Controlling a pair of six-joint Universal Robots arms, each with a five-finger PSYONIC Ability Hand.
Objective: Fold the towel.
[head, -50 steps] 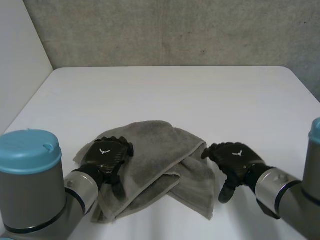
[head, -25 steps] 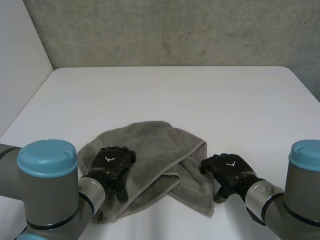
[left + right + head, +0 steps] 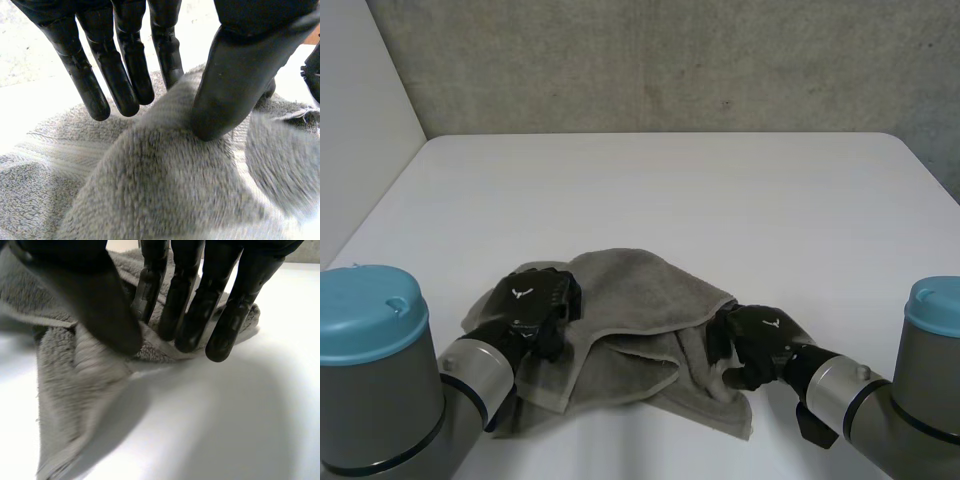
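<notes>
- White tabletop in front of a grey concrete wall; one grey towel lies crumpled near the 6 o'clock edge in the head view, its layers overlapping.
- Left hand sits at the towel's 9 o'clock side. Its thumb presses a raised ridge of cloth against the fingers, so it grips the towel.
- Right hand is at the towel's 4 o'clock edge, with thumb and fingers pinching a folded hem.
- Risk: both pinches look shallow, so the cloth could slip free once lifted.
- Risk: the layers are bunched, so either hand may hold more than one. That would drag the heap along instead of opening it, and the fold would come out skewed.
- Count: one towel, two hands, one tabletop.
</notes>
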